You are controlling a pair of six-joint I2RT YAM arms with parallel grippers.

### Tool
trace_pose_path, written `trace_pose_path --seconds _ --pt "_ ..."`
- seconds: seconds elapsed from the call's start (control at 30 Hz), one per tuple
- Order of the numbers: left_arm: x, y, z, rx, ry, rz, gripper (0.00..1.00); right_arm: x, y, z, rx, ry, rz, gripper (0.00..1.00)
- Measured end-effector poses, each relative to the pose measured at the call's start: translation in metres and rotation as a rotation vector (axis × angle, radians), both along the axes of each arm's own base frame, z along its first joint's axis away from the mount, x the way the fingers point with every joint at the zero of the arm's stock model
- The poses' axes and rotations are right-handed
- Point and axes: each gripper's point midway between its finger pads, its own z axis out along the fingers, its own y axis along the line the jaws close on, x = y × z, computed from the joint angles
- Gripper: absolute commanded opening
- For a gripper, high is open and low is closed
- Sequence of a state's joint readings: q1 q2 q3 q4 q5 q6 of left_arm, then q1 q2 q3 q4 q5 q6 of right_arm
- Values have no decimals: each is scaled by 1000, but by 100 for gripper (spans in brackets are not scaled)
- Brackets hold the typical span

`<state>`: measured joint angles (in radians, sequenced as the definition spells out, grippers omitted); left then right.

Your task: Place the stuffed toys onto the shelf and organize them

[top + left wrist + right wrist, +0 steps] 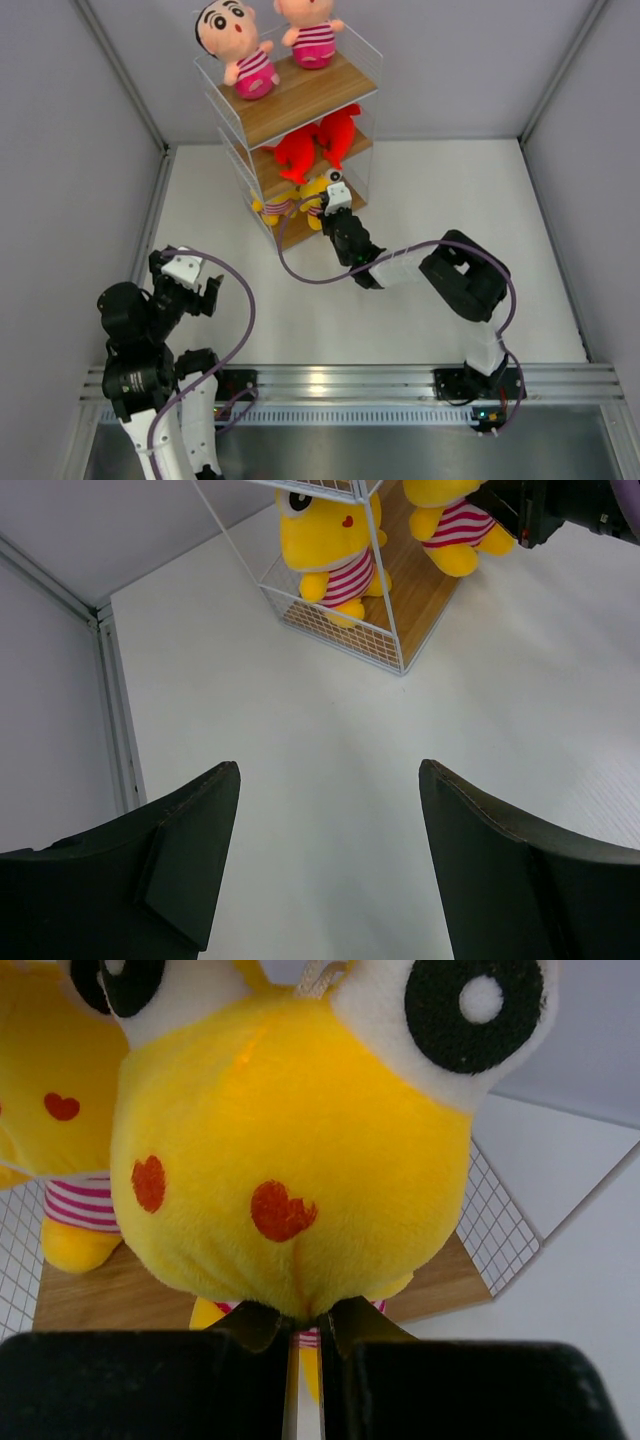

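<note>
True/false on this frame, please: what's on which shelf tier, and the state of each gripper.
1. Both boy dolls sit on the top board of the shelf. True.
2. The red sharks lie on the table beside the shelf. False: both are on the middle board.
3. The right gripper is shut on a yellow toy at the bottom tier. True.
4. The left gripper holds a toy. False: it is open and empty, above the bare table.
5. A second yellow toy stands on the bottom board. True.
</note>
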<state>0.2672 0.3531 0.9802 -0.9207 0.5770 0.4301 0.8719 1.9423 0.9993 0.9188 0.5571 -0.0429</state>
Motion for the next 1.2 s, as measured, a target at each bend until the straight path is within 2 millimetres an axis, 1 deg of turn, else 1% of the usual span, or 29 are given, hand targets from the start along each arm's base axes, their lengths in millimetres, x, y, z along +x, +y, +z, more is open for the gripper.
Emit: trace_pose_path --seconds 0.23,0.4,0.5,0.57,0.67,0.73,0.9,1.07,1.2 --pt "1 3 -7 28 8 5 79 21 4 5 24 -17 -45 0" --pt "1 6 -8 47 3 11 79 37 -6 0 32 -15 -92 0" --pt "2 6 -10 50 6 13 79 48 -9 -2 24 -11 -113 1" --pt "2 7 -11 50 9 14 79 55 -6 0 21 -10 -121 1" --pt "2 7 -12 51 11 14 79 64 2 9 23 -27 -121 1" --pt "2 7 -12 54 10 16 79 67 4 11 11 -38 -122 1" --pt "3 10 -12 68 8 25 79 69 2 6 -46 -50 -129 2" --pt "3 11 -12 76 7 27 79 69 1 9 -58 -71 -128 1" --pt "3 11 -12 76 6 27 79 66 -2 0 -72 -63 -125 0"
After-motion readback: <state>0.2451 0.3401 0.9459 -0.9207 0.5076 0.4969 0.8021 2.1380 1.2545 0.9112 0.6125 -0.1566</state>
